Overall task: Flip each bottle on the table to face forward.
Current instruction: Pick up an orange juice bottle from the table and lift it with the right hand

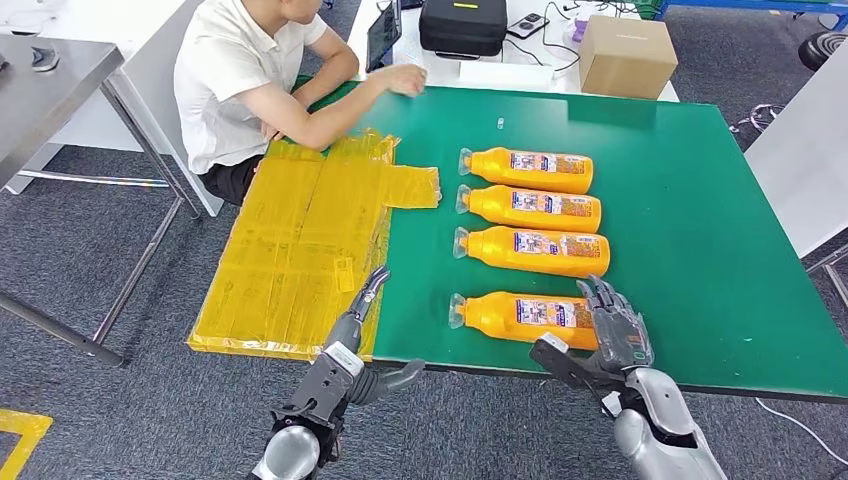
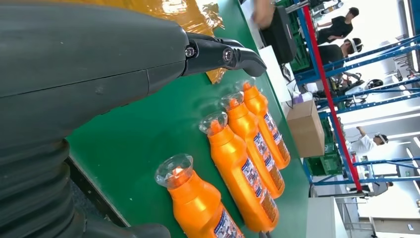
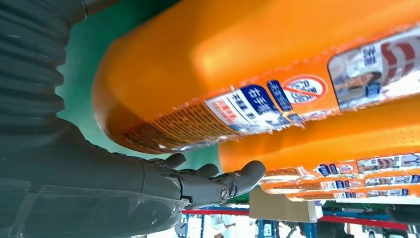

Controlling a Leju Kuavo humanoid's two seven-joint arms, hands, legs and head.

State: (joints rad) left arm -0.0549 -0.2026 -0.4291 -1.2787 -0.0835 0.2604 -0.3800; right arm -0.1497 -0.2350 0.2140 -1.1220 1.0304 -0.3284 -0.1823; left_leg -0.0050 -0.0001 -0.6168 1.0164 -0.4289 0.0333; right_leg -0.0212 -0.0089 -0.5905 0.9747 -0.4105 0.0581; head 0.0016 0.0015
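Note:
Four orange bottles lie side by side on the green table (image 1: 700, 230), clear caps pointing left and labels up. The nearest bottle (image 1: 515, 318) is by the front edge, then come the second (image 1: 537, 251), third (image 1: 535, 208) and farthest (image 1: 530, 170). My right hand (image 1: 612, 332) stands at the nearest bottle's base end, fingers straight up against it and thumb apart over the table's front edge. The right wrist view has that bottle (image 3: 247, 59) close above the fingers (image 3: 218, 181). My left hand (image 1: 357, 325) hovers at the table's front left edge, fingers spread, holding nothing; the bottle's cap (image 2: 174, 171) lies apart from it.
A yellow plastic sheet (image 1: 300, 240) hangs over the table's left side. A seated person (image 1: 250, 90) leans on the far left corner, one hand on the table. A cardboard box (image 1: 627, 55) and a black case (image 1: 462, 25) stand behind. A small clear cap (image 1: 499, 124) lies near the far edge.

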